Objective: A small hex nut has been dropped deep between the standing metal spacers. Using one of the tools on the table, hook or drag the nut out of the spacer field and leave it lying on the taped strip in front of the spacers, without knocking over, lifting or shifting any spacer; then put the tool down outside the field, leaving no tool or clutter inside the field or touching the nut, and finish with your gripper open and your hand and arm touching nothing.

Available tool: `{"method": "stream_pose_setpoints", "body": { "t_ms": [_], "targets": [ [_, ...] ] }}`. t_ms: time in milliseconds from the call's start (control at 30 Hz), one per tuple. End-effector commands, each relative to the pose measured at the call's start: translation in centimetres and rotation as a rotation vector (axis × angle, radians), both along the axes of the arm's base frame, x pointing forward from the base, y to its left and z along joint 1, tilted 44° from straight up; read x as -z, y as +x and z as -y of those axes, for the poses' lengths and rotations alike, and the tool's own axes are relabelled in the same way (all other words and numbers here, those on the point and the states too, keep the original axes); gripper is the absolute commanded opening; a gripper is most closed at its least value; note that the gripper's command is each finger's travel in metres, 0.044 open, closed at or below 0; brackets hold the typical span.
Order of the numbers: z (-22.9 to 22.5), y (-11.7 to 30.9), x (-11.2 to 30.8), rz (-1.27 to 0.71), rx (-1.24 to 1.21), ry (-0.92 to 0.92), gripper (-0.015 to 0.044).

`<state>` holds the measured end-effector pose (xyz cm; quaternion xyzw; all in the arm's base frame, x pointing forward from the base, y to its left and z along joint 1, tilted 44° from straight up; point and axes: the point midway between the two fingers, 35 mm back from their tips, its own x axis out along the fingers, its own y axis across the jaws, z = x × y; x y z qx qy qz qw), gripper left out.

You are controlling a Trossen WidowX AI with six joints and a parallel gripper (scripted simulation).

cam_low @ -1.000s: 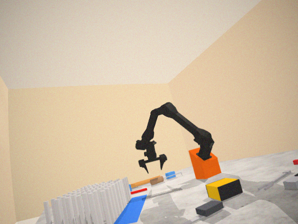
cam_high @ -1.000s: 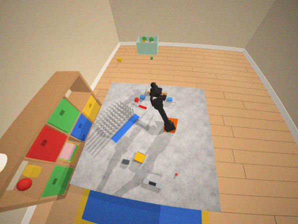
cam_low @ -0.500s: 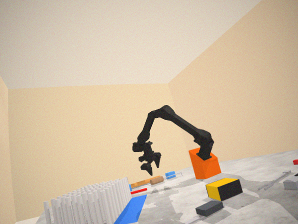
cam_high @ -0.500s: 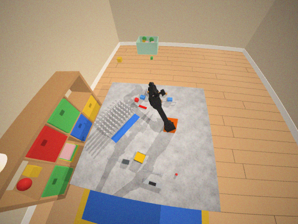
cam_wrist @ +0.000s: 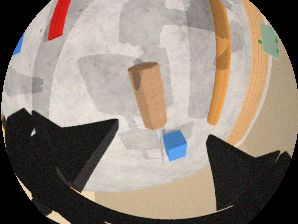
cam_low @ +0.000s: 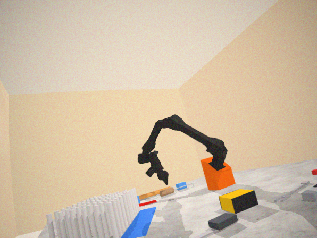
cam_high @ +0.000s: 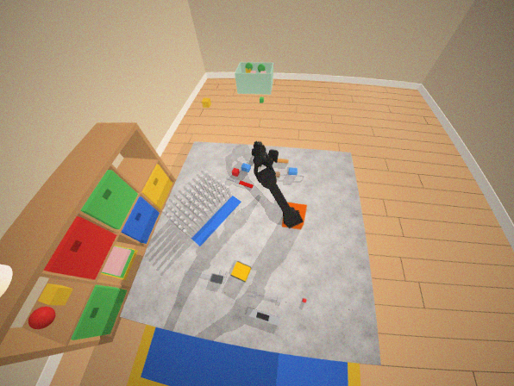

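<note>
My gripper (cam_low: 166,183) (cam_wrist: 164,132) is open and empty, hanging above a wooden-handled tool (cam_high: 278,174) (cam_low: 167,191) (cam_wrist: 148,97), with the handle between and beyond the fingertips in the wrist view. A thin metal rod runs from the handle past a blue block (cam_high: 292,171) (cam_low: 181,185) (cam_wrist: 175,145). An orange rod-shaped handle (cam_high: 283,161) (cam_low: 154,194) (cam_wrist: 218,65) lies beside it. A red handle (cam_high: 246,184) (cam_low: 148,203) (cam_wrist: 59,20) lies near the field's corner. The metal spacers (cam_high: 198,207) (cam_low: 93,212) stand upright behind the blue taped strip (cam_high: 216,221) (cam_low: 141,221). The nut cannot be made out.
A yellow-and-black block (cam_high: 241,271) (cam_low: 238,200) and a dark grey block (cam_high: 216,278) (cam_low: 223,221) lie in front of the orange base (cam_high: 303,211) (cam_low: 222,179). Another blue block (cam_high: 246,167) and a red block (cam_high: 235,171) sit near the spacers' back corner. Shelves (cam_high: 99,129) stand beyond the spacers.
</note>
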<state>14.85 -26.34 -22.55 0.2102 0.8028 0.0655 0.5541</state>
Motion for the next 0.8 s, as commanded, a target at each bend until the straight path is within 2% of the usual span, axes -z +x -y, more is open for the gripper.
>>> {"method": "stream_pose_setpoints", "body": {
  "t_ms": [0, 300, 500, 767],
  "targets": [
    [0.43, 0.21, -0.31, 0.081, -0.265, 0.093, 0.044],
    [0.43, 0.21, -0.31, 0.081, -0.265, 0.093, 0.044],
    [0.43, 0.21, -0.31, 0.081, -0.265, 0.093, 0.0282],
    [0.43, 0.21, -0.31, 0.081, -0.265, 0.093, 0.028]
  ]
}}
